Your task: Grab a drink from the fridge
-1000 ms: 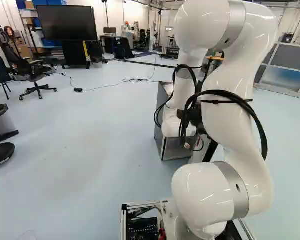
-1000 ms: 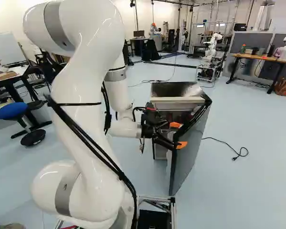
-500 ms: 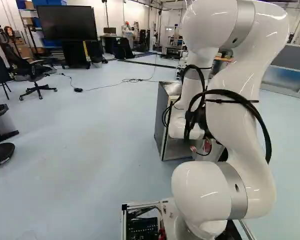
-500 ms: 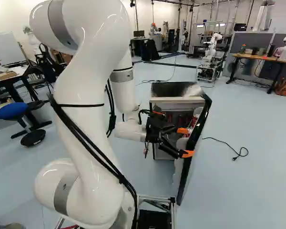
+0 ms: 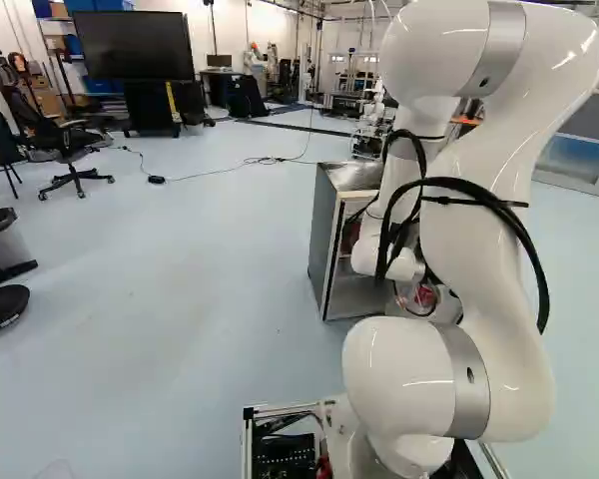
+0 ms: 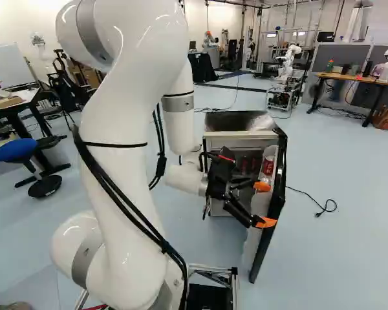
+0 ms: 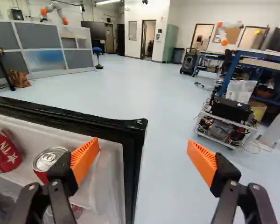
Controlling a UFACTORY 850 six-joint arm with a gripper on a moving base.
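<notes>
Past the arm stands a small grey fridge [image 5: 326, 239], its door [image 6: 279, 187] swung open, black seal around the white inner side. My gripper [image 6: 264, 204] is at the door's inner side in the right base view. In the wrist view the gripper [image 7: 143, 156] is open, one orange pad [image 7: 85, 161] over the door shelf, the other beyond the door's edge over the floor. Two red cans, one lying tilted [image 7: 5, 150] and one with its top showing [image 7: 49, 159], are in the door beside the first finger. Whether a finger touches the door, I cannot tell.
Another robot [image 6: 286, 64] stands on a cart behind the fridge. A wheeled cart with electronics [image 7: 228, 116] is beyond the outer finger. A black cable [image 6: 317, 205] lies on the floor beside the door. A desk [image 6: 352, 79] stands farther back.
The arm has shifted rightward in both base views, and the fridge door has swung wider, bringing its red can and the fridge's inside into view. The base has not moved.
</notes>
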